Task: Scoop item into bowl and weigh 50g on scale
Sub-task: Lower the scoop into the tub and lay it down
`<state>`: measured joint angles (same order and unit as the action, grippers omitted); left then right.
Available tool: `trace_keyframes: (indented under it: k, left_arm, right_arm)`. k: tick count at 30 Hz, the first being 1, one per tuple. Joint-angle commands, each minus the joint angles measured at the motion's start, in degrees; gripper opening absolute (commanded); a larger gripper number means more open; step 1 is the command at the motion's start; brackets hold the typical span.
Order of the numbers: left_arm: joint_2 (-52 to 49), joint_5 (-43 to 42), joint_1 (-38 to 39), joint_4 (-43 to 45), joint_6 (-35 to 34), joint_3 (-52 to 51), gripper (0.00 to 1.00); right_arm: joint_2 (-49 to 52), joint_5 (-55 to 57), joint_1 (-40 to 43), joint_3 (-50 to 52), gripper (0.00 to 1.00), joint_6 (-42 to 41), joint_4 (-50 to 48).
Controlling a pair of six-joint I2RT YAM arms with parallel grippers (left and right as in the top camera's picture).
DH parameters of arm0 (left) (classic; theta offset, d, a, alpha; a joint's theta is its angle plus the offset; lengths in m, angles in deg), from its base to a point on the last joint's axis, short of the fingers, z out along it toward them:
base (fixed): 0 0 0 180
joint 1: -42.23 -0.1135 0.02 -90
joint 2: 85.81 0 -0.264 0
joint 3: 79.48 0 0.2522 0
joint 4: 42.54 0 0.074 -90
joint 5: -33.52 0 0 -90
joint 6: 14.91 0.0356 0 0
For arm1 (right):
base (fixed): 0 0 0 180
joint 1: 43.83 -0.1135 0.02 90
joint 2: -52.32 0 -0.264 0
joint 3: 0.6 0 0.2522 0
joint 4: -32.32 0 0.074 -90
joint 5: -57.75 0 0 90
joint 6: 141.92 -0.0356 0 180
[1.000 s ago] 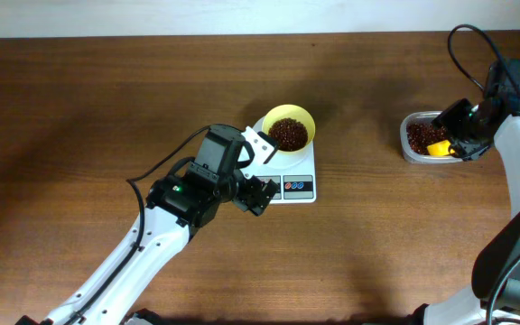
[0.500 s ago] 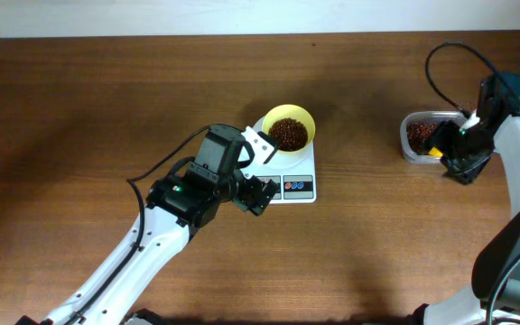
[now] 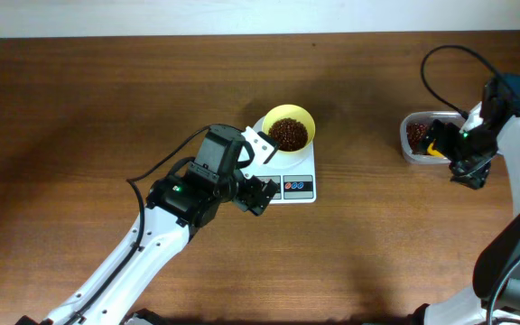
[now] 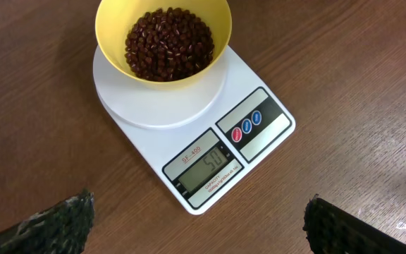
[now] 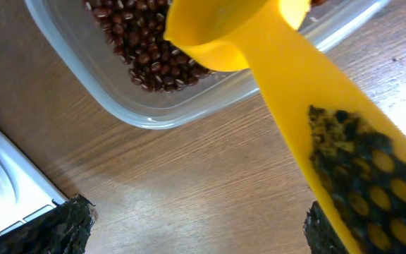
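The pale-yellow bowl (image 3: 303, 116) holds a heap of dark red-brown beans (image 3: 288, 133) and stands on the white scale (image 3: 298, 186). In the left wrist view the bowl (image 4: 111, 53) with beans (image 4: 169, 44) sits on the scale (image 4: 154, 120), whose display reads 50. My left gripper (image 3: 261, 170) hovers just left of the scale, open and empty (image 4: 199, 229). My right gripper (image 3: 450, 158) is beside the clear container (image 3: 408, 144), jaws wide apart (image 5: 196, 229). The yellow scoop (image 5: 273, 63) lies with its head in the container and its handle along my right finger.
The clear rectangular container (image 5: 111, 92) holds more beans (image 5: 129, 42) at the right side of the table. A corner of the white scale (image 5: 5, 190) shows at the left of the right wrist view. A black cable (image 3: 441, 56) loops above the right arm.
My right gripper has pulled back from over the container toward the near side and turned. The scoop has stayed at the container's near edge. The left arm has not moved.
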<state>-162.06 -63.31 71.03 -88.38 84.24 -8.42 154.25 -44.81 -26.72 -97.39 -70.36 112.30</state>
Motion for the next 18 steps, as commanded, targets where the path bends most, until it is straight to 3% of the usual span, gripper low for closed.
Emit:
trace_keyframes:
  k: [1, 18]
  left_arm:
    - [1.0, -0.4, -0.2, 0.1, -0.7, 0.1, 0.99]
    - [1.0, -0.4, -0.2, 0.1, -0.7, 0.1, 0.99]
  right_arm:
    - [-1.4, -0.3, 1.8, -3.8, 0.99, 1.0, 0.5]
    - [-1.9, -0.3, 1.8, -5.4, 0.99, 1.8, 7.6]
